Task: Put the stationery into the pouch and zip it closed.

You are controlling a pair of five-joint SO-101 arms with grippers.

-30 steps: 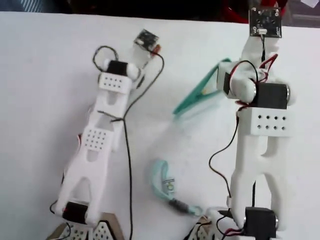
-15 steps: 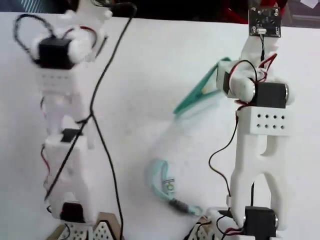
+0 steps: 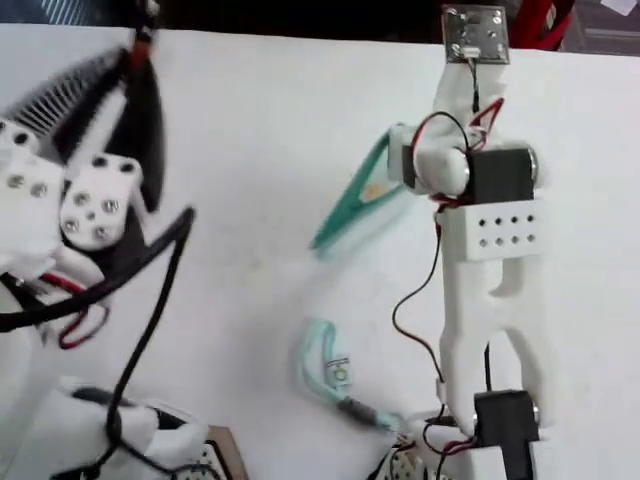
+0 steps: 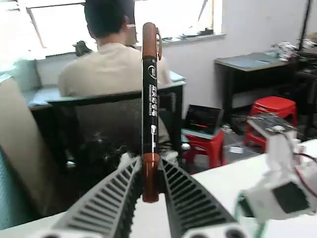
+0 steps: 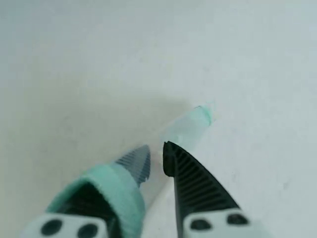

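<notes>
A brown marker [image 4: 150, 94] stands upright in my left gripper [image 4: 150, 173], which is shut on its lower end. That arm is raised high off the table, with its dark fingers [image 3: 140, 95] at the far left. My right gripper [image 5: 156, 153] is shut on the teal zip edge [image 5: 106, 186] of a clear pouch [image 5: 190, 124]. In the high view the pouch [image 3: 355, 205] hangs slanted from the right arm over the middle of the table.
A teal loop [image 3: 322, 365] with a dark end piece [image 3: 358, 410] lies on the white table [image 3: 260, 150] near the front. Arm bases and cables crowd the front edge. A person sits in a chair behind the table, away from the task.
My left arm has swung up from the far middle of the table to high on the left. The right arm has shifted a little left with the pouch.
</notes>
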